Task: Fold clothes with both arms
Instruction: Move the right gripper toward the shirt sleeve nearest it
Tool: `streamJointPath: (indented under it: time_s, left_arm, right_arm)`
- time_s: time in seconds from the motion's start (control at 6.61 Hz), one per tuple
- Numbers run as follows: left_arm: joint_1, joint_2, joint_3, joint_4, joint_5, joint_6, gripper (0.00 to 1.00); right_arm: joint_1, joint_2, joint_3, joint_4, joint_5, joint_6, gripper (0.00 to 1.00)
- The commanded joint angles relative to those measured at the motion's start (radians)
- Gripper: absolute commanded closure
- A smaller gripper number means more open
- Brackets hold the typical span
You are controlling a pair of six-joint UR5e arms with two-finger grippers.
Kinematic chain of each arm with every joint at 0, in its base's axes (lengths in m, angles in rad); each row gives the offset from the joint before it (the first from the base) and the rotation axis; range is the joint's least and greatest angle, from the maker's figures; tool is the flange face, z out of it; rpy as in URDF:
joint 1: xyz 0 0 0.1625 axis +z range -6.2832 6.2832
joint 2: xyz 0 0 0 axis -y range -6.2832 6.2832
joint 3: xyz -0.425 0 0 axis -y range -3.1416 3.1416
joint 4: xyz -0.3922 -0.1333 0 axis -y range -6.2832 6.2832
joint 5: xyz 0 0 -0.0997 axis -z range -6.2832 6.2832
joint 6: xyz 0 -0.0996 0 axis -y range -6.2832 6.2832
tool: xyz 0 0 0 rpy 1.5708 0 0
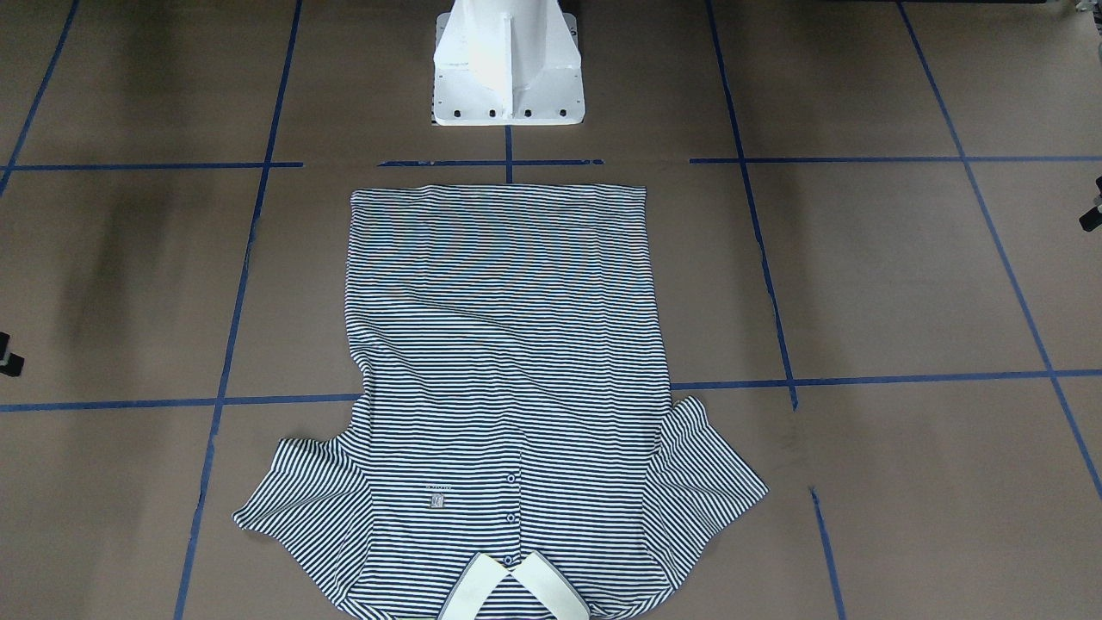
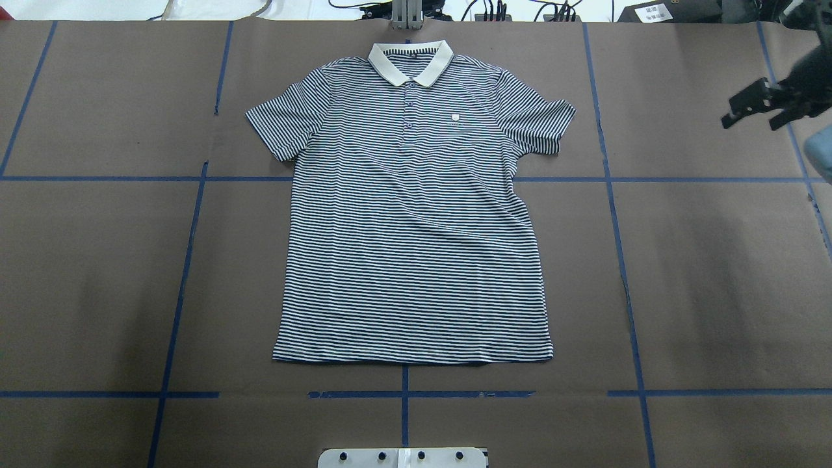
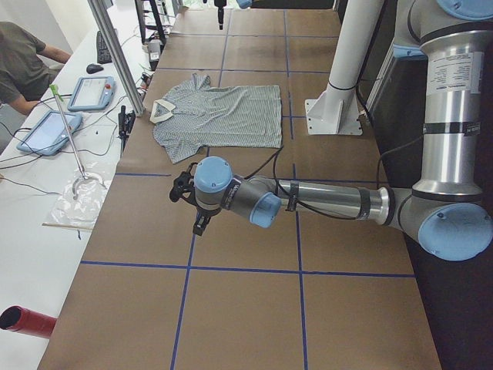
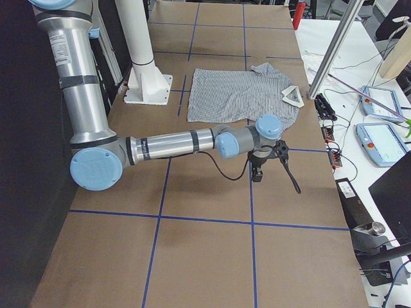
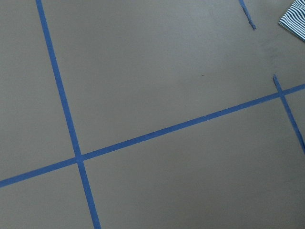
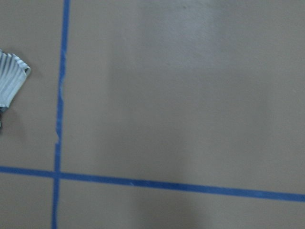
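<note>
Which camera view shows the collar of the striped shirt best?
The overhead exterior view: the whole cream collar shows there, flat, with both flaps. The front-facing view cuts it at the bottom edge. Both side views show it small and far. The wrist views show only a striped shirt corner, no collar.

The polo shirt loses the tip of its collar at six o'clock in the front-facing view. The left pincer shows its jaw gap. The chest logo is too small to read.
</note>
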Motion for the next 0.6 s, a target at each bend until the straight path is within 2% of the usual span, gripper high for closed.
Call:
streamJointPath:
  time_s: [0.0,0.15,0.3,0.45]
  left_arm:
    - [0.001,0.004,-0.004,-0.026,-0.004,-0.002,0.0]
    - [0.003,0.003,-0.006,-0.029,-0.007,-0.001,0.0]
    - [0.003,0.004,0.0,-0.062,-0.007,-0.002,0.0]
    - [0.004,0.016,0.004,-0.084,-0.007,-0.002,0.0]
  right_arm:
    - [-0.102,0.211,-0.238,0.298,-0.087,0.373,0.03]
    - [-0.178,0.277,-0.311,0.412,-0.209,0.572,0.09]
    - [-0.268,0.317,-0.353,0.436,-0.394,0.681,0.16]
    - [-0.283,0.334,-0.392,0.436,-0.422,0.686,0.2]
